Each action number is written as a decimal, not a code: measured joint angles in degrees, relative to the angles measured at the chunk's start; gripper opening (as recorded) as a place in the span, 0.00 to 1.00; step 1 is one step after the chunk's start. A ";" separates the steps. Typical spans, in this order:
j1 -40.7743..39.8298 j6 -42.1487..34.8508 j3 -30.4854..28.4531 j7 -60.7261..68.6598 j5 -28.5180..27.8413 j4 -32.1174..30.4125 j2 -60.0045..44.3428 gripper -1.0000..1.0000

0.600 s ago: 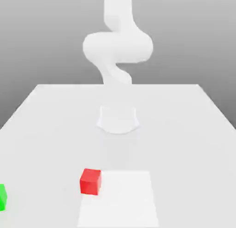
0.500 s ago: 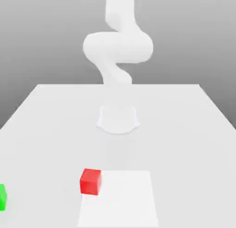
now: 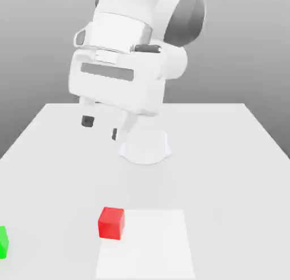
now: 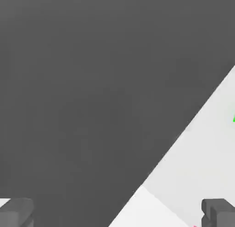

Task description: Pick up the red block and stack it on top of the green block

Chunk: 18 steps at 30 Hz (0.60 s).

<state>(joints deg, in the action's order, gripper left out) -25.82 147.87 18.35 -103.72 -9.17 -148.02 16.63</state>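
My pincer (image 3: 101, 127) is hanging above the table (image 3: 215, 177) — tips spread apart, nothing between them. The red block (image 3: 111, 223) is sitting at the white patch's (image 3: 150, 250) edge; I should be centring over it, squaring to its faces, then lowering straight.

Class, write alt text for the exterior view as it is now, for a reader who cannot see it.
An open gripper hangs above a pale table, holding nothing. Below it, a red cube overlaps a white square's corner; a green cube is cut off at the exterior view's left.
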 joint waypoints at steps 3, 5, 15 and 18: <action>-2.24 2.36 0.78 -7.86 -0.62 -2.36 -4.13 0.50; -3.51 3.97 1.13 -12.77 -0.58 -3.94 -6.76 0.50; -5.43 12.12 0.97 -29.35 7.80 -11.03 -17.12 0.50; -5.42 14.13 0.55 -31.18 6.56 -10.64 -19.49 0.50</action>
<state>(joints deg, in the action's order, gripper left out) -31.24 162.00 18.89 -134.90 -2.62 -158.66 -2.86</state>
